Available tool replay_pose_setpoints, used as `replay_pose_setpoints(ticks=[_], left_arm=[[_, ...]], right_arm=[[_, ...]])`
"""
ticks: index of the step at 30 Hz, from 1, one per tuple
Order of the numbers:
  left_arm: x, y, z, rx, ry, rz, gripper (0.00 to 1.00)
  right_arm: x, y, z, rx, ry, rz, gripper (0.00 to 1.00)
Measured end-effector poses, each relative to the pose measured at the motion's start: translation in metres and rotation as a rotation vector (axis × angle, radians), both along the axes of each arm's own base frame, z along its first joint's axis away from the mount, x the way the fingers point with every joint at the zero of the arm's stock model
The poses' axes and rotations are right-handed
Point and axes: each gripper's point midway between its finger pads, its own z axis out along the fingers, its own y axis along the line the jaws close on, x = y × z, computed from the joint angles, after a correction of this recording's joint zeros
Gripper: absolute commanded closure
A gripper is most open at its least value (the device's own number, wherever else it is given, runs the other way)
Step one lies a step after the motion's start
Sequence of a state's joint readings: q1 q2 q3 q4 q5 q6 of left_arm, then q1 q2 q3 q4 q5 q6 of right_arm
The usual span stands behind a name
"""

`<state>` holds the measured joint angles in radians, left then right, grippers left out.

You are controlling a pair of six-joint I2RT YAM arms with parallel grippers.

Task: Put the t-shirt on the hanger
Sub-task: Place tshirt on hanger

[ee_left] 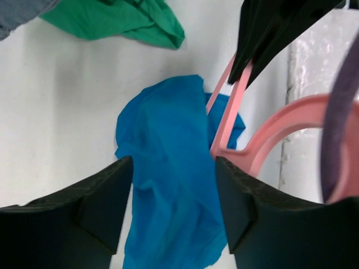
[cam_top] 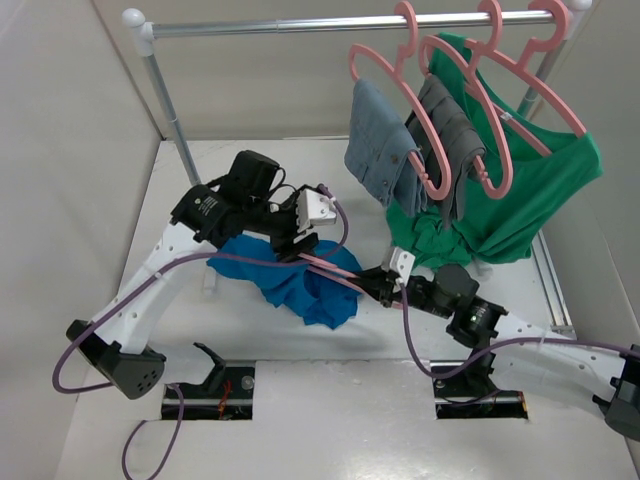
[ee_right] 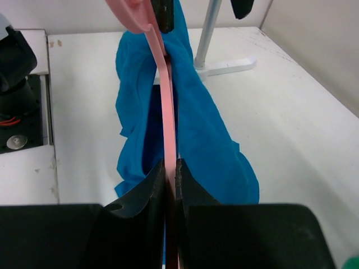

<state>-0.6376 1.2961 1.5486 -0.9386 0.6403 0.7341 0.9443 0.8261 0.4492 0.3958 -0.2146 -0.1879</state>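
**Right fingers clamped on the hanger, left fingers apart above the t-shirt**

My right gripper (ee_right: 171,168) is pinched nearly closed on the slim pink plastic hanger (ee_right: 166,95), whose bar runs edge-on from between my fingers up to the top of the right wrist view. My left gripper (ee_left: 173,168) stands well apart with nothing clamped. Through its gap I see the bright royal-blue cloth t-shirt (ee_left: 162,140) lying crumpled below.

In the top view the t-shirt (cam_top: 300,285) sits in a heap at the centre of the white table (cam_top: 300,160), between my two wrists. Blue folds hang on both sides of the pink bar.

My arms and the cloth cover most of the hanger, and its curved end is cut off at the right edge of the left wrist view. I cannot tell whether any cloth is threaded over it. A large green shirt (cam_top: 540,190) hangs at the upper right.
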Motion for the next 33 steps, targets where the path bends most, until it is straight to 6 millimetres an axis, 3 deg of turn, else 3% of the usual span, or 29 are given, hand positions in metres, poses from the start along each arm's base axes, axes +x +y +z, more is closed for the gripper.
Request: replay_pose_setpoints(ticks=[12,16,24,27,28,29,33], left_arm=[[0.047,0.053,-0.002,0.062,-0.104,0.118,0.26],[0.04,0.055,-0.01,0.081,-0.141,0.023,0.16],[0.014,0.049,-0.061,0.144,-0.086,-0.108,0.15],[0.012,0.045,-0.065,0.148,-0.095,-0.135,0.26],[0.011,0.044,-0.068,0.148,-0.095,-0.145,0.36],[0.009,0.044,-0.071,0.152,-0.088,-0.151,0.56],[0.003,0.044,-0.084,0.162,-0.062,-0.171,0.96]], right_arm=[[0.003,-0.007,0.008,0.04,-0.022,-0.036,1.0],[0.004,-0.008,0.006,0.036,-0.019,-0.044,1.0],[0.004,-0.008,0.001,0.018,-0.012,-0.043,1.0],[0.004,-0.008,-0.001,0.011,-0.008,-0.043,1.0],[0.004,-0.008,-0.001,0.008,-0.009,-0.043,1.0],[0.003,-0.008,-0.001,0.006,-0.008,-0.041,1.0],[0.0,-0.006,-0.002,-0.006,-0.012,-0.016,1.0]])
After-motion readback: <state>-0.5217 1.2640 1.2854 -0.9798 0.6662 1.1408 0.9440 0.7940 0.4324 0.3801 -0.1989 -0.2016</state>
